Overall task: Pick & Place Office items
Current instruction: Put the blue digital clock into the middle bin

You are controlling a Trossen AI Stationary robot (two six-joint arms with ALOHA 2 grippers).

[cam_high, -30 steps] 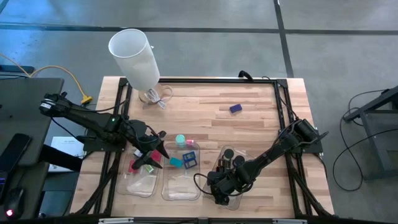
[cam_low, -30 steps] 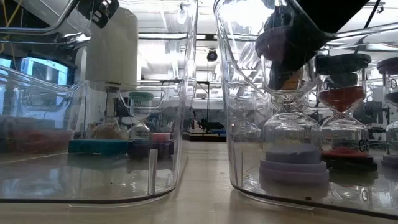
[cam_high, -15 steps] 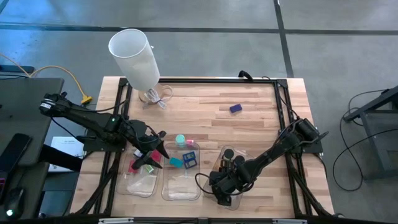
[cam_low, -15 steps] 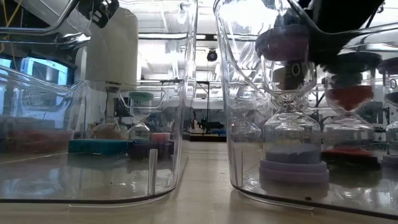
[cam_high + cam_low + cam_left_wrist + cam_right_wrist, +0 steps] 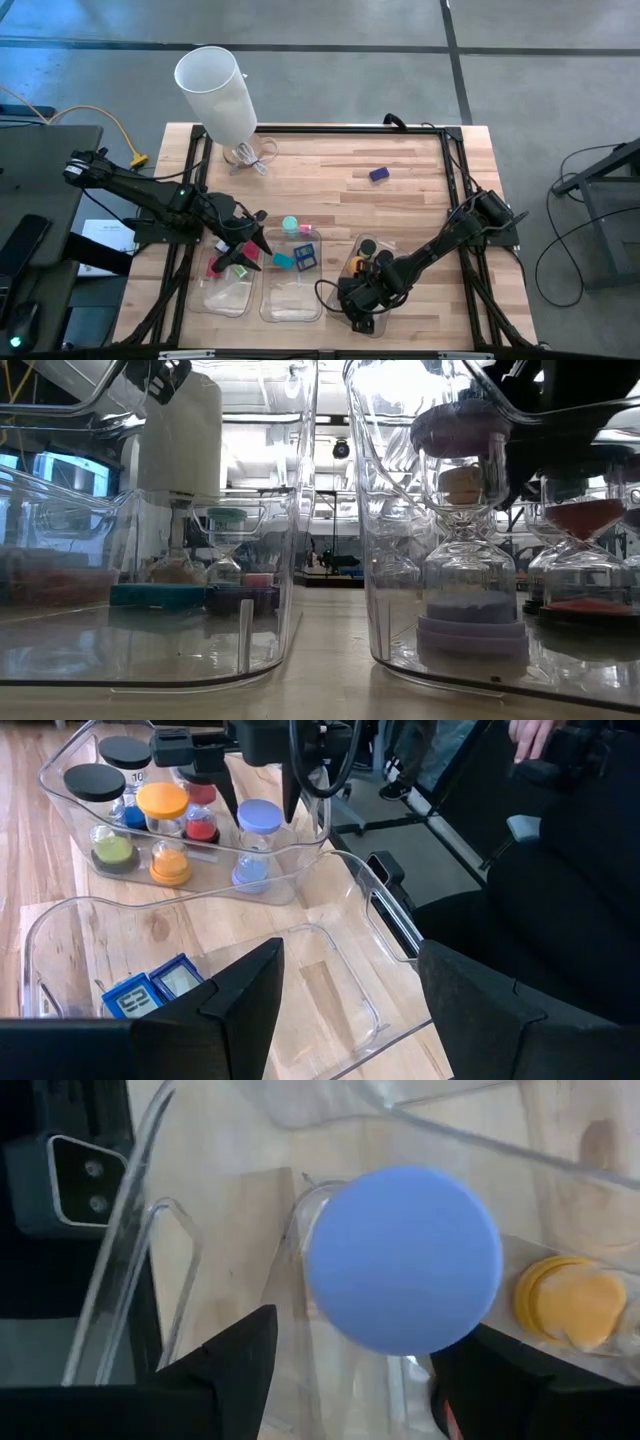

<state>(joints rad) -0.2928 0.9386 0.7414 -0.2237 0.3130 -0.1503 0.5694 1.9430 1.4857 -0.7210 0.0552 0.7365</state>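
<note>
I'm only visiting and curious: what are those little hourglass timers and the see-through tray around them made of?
The tray looks like clear, glossy plastic: you see through its walls, and the rim glints. The purple-capped timer seems to have a clear bulb, glass or plastic, I can't tell, with matte plastic-looking caps.

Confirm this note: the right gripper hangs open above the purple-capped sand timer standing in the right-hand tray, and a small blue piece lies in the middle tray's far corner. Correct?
Not quite. The small blue piece lies on the bare table, far from the trays, as the high view shows. The rest holds: the right gripper hangs open above the purple-capped sand timer in the right-hand tray.
</note>
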